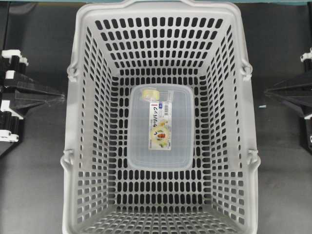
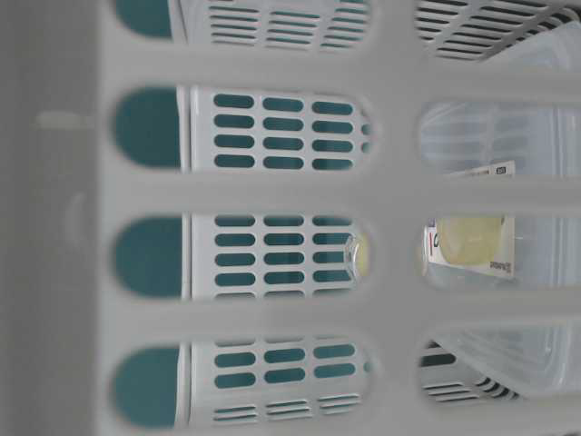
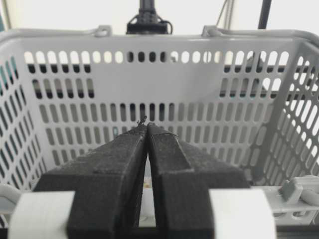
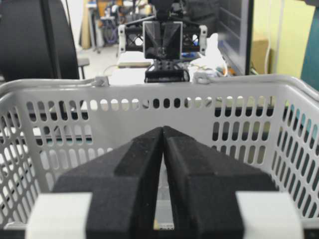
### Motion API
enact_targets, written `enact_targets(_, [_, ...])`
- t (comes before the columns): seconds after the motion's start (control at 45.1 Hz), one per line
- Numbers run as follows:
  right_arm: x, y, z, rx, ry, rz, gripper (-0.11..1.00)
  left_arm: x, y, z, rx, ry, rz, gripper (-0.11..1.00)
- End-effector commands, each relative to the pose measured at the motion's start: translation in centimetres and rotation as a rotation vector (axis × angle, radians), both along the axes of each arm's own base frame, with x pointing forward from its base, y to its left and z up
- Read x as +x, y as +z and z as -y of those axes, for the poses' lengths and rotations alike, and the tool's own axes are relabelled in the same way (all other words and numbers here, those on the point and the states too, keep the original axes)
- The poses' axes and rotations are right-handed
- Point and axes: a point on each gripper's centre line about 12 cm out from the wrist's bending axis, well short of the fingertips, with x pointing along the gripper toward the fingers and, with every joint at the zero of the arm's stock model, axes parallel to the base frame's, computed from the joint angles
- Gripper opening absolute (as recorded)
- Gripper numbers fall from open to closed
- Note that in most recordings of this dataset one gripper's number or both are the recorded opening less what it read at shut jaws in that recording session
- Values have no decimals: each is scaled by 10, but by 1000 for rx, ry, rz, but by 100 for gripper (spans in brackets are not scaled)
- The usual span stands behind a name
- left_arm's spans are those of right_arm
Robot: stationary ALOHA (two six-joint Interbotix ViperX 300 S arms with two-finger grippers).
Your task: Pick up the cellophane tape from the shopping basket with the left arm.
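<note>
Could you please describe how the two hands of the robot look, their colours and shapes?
Both look alike. The left hand has two black wedge-shaped fingers with a rough, foam-like surface, narrowing to a point, and a white band wraps each finger near its base. The right hand has the same black tapered fingers and white bands. From overhead, the arms appear black with white parts.

Left gripper (image 1: 62, 97) at 9 o'clock in overhead view, fingers pressed together, tips pointing toward 3. Right gripper (image 1: 267, 92) at 3 o'clock, likewise closed, pointing toward 9. Both empty.
</note>
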Motion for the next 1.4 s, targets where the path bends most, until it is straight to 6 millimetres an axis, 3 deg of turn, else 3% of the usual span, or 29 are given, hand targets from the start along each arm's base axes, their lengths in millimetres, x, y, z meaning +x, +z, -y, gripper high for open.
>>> enact_targets(0.0, [3, 6, 0, 15, 0, 14, 1, 6, 14, 4, 29, -19, -21, 6])
enact_targets(0.067, [3, 6, -1, 32, 4, 9, 6, 10, 21, 4, 27, -18, -69, 5])
enact_targets(0.133, [3, 5, -1, 50, 7, -2, 0, 17, 34, 4, 26, -16, -133, 1])
enact_targets(0.355, [4, 10, -1, 61, 8, 0, 0, 43, 71, 8, 32, -27, -304, 1])
enact_targets(0.51, [4, 13, -1, 60, 8, 6, 0, 72, 75, 8, 40, -23, -453, 1])
enact_targets(0.709, [3, 11, -3, 66, 17, -19, 2, 117, 63, 10, 43, -20, -613, 1])
enact_targets(0.842, [2, 11, -4, 65, 25, -34, 23, 145, 59, 10, 44, -15, -695, 1])
enact_targets(1.042, [-3, 15, -5, 56, 30, -24, 74, 180, 43, 7, 42, 1, -906, 2])
enact_targets(1.131, [-5, 19, -5, 57, 32, -7, 78, 194, 34, 7, 43, 4, -988, 14])
enact_targets(1.374, [-9, 22, -9, 54, 49, 8, 76, 229, 8, 14, 51, -6, -1106, 82])
